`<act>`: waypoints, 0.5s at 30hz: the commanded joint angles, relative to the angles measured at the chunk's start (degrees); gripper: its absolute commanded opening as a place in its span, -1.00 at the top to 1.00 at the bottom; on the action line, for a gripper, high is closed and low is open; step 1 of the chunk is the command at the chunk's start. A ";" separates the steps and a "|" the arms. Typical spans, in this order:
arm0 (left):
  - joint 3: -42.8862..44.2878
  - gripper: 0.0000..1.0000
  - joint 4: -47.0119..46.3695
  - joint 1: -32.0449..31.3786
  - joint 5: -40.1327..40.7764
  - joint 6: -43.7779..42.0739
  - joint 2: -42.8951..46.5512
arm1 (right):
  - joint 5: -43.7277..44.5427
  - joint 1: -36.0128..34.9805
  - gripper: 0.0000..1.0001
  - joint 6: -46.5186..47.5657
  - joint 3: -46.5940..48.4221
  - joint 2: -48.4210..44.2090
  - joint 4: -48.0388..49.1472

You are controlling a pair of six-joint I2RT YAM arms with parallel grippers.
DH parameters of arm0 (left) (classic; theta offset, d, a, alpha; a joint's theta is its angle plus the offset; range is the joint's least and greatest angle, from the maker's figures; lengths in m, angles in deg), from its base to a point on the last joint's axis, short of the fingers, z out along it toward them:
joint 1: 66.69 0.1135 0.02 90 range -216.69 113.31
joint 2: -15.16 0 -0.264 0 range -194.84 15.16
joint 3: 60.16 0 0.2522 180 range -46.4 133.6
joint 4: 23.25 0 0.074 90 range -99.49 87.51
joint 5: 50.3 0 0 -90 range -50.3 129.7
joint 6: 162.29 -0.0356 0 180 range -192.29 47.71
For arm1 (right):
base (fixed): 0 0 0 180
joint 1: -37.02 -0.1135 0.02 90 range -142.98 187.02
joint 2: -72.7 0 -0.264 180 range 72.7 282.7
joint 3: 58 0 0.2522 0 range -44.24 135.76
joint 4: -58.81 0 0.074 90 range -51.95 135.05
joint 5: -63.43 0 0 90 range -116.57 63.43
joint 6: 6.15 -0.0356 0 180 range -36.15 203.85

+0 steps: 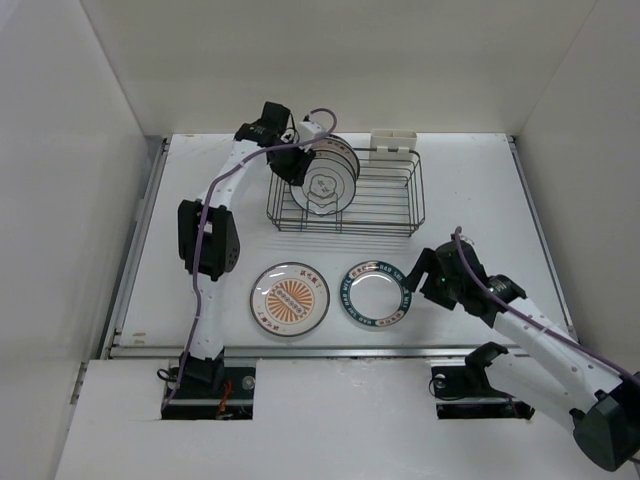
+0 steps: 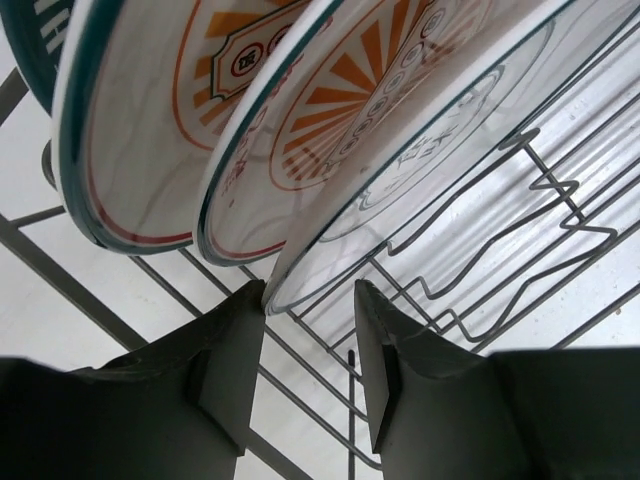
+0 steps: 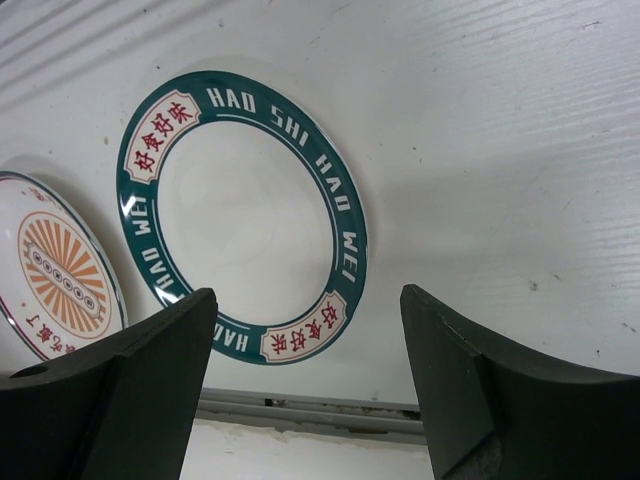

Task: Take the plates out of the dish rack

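The dish rack [image 1: 385, 230] stands at the back middle of the table. Several plates [image 1: 326, 180] stand upright in its left end. My left gripper [image 1: 298, 165] is open at those plates. In the left wrist view [image 2: 310, 300] the lower rim of the nearest plate [image 2: 400, 170] sits between the jaws, close to the left fingertip [image 2: 245, 300], over the rack wires [image 2: 560, 190]. A sunburst plate [image 1: 291, 298] and a teal-rimmed plate [image 1: 377, 293] lie flat on the table in front. My right gripper [image 1: 415, 275] is open and empty just right of the teal plate [image 3: 245, 215].
A small white holder [image 1: 393, 140] hangs on the rack's far edge. The right part of the rack holds no plates. The sunburst plate [image 3: 55, 270] shows at the left of the right wrist view. The table's front lip [image 3: 330, 412] lies just below the right gripper. White walls enclose the table.
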 commanded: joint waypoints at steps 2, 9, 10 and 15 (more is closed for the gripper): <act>3.42 0.27 1.78 0.68 -7.65 -2.74 -2.12 | 1.49 0.27 -0.59 0.74 2.49 -0.28 -1.29; 5.09 0.24 1.78 1.21 -8.79 -3.27 -4.06 | 1.49 0.27 -0.59 1.26 3.73 0.78 -1.91; 5.09 0.24 1.78 1.21 -9.40 -3.27 -4.06 | 1.49 0.27 -0.59 1.26 3.73 0.78 -1.91; 5.09 0.63 1.78 1.74 -9.77 -3.02 -4.59 | 1.49 0.27 -0.59 1.26 4.25 1.39 -1.91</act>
